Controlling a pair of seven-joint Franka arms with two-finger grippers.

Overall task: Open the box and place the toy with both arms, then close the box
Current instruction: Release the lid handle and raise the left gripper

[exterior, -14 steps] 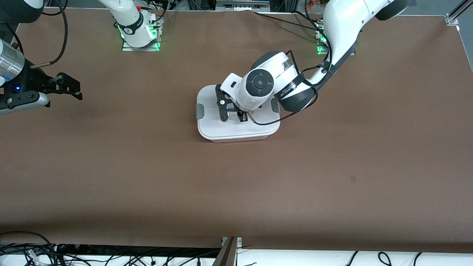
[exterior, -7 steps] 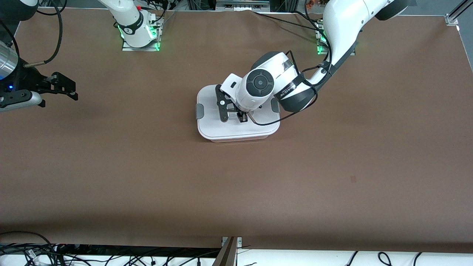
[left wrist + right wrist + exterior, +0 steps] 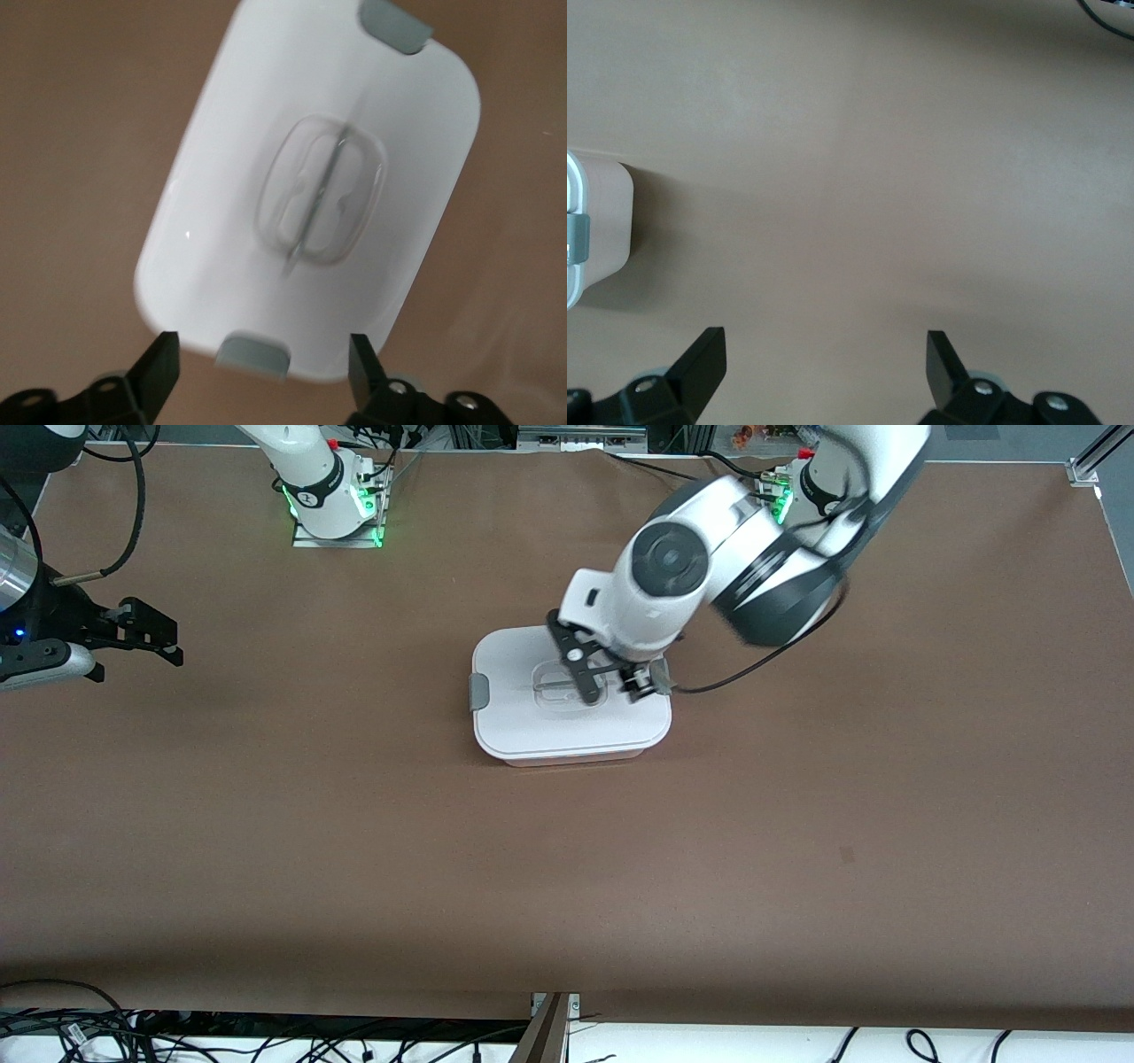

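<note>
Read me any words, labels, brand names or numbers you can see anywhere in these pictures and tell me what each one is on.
No text can be read anywhere.
The box: its white lid and grey clips carry no print.
The left arm: its dark wrist band shows no readable lettering.
The left gripper, over the box, and the right gripper, waiting at the right arm's end of the table: no markings.
The table: plain brown.

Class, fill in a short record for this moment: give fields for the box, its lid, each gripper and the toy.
box: the box sits mid-table, lid on
lid: white lid, grey clip at each end, clear handle in the centre
left gripper: left gripper open, above the lid, at the clip end nearer the left arm
right gripper: right gripper open, over bare table at the right arm's end, waiting
toy: not in view
</note>
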